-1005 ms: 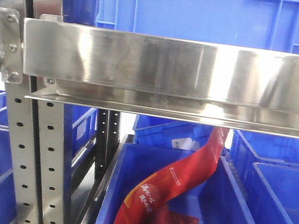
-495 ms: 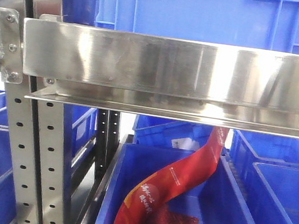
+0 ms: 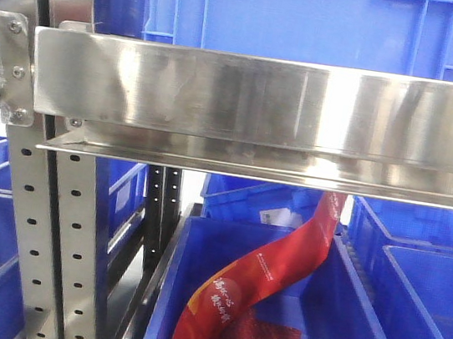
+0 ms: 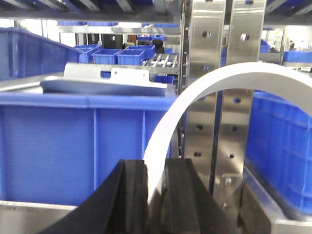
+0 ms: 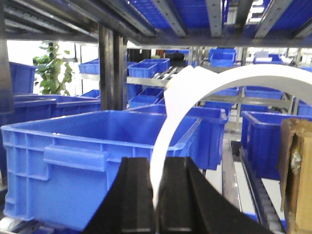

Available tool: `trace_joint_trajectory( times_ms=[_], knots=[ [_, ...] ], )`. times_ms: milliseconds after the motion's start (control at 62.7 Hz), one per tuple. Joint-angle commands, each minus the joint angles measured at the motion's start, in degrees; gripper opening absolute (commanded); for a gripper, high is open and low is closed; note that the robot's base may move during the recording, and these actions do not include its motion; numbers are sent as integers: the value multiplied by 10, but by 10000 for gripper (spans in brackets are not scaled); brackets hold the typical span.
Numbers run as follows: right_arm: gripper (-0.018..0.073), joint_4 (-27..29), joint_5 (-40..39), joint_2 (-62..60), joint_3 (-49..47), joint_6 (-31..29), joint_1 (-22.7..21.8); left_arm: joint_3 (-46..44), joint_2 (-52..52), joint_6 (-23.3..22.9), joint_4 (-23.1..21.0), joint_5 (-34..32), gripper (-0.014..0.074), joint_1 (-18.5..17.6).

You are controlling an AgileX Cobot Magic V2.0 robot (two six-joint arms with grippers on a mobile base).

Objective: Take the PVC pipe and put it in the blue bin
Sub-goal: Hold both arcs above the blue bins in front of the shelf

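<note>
Nothing has visibly shifted along the polished steel shelf (image 3: 262, 99) since a second ago, and my grooved black left fingers (image 4: 131, 187) and right fingers (image 5: 134, 192) are each shut on nothing.

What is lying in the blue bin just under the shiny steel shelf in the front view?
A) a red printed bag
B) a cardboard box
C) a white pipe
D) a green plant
A: a red printed bag curls up out of the blue bin below the steel shelf; no pipe, box or plant shows there.
</note>
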Motion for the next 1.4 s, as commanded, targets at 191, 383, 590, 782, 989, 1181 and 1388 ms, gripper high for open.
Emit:
trace_joint_trajectory(
  times_ms=[191, 383, 590, 782, 989, 1181, 1388],
  knots=[
    [-160, 31, 48, 65, -56, -1, 2, -81, 95, 0, -9, -15, -111, -59],
    [-160, 31, 64, 94, -102, -12, 2, -146, 188, 23, -8, -15, -111, -148],
    [-160, 33, 97, 136, -146, -23, 2, -218, 309, 44, 6, -25, -111, -258],
    [-160, 33, 98, 171, -168, -29, 17, -289, 403, 44, 23, -51, -111, -298],
    [-160, 33, 92, 212, -199, -37, 51, -346, 467, 44, 23, -62, -111, -298],
    [-160, 33, 62, 267, -227, -37, 55, -386, 512, 44, 23, -71, -111, -311],
    [-160, 33, 40, 310, -259, -49, 55, -431, 559, 45, 51, -71, -111, -337]
  ],
)
